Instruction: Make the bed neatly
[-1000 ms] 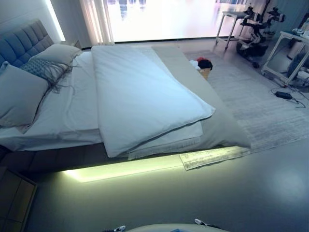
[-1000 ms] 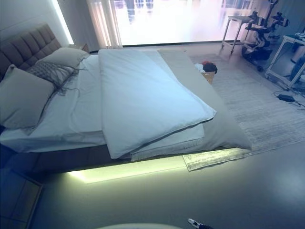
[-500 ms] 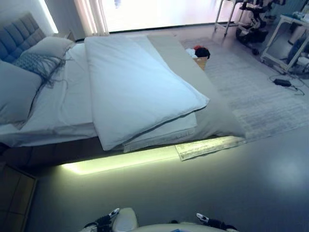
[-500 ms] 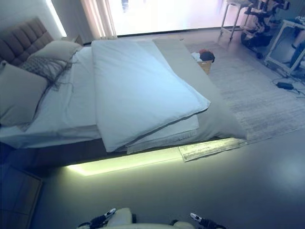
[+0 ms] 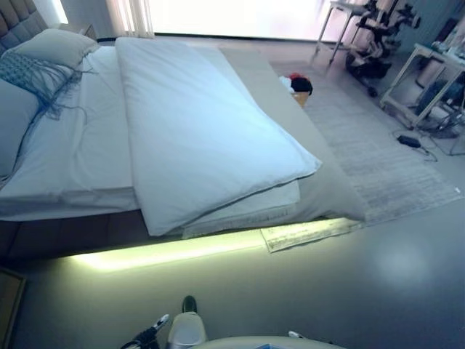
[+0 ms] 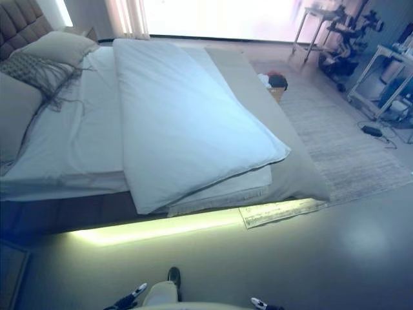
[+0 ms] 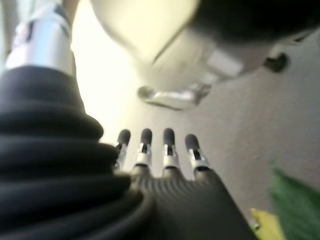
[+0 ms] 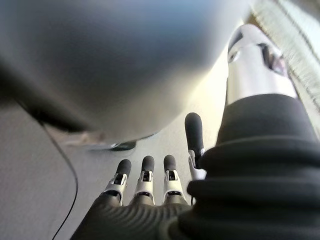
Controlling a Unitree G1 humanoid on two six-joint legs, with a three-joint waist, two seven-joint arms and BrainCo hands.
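The bed (image 5: 87, 145) lies ahead with a white sheet. A white duvet (image 5: 203, 131) lies folded double along its middle, its near corner hanging over the near edge. A beige cover (image 5: 327, 193) shows under it on the right side. Pillows (image 5: 54, 47) and a fringed throw (image 5: 33, 73) lie at the head end, on the left. My left hand (image 7: 165, 165) hangs over the floor, fingers straight, holding nothing. My right hand (image 8: 145, 185) also hangs over the floor, fingers straight and empty. Both are away from the bed.
A lit strip (image 5: 167, 251) glows under the bed's near edge. A fringed cloth edge (image 5: 305, 234) lies on the floor there. A pale rug (image 5: 378, 153) spreads to the right, with a small basket (image 5: 298, 87) by the bed. Tables and equipment (image 5: 421, 80) stand at the far right.
The whole picture has shifted: the camera has moved, and the bed sits further left and closer. The bedding itself has not moved.
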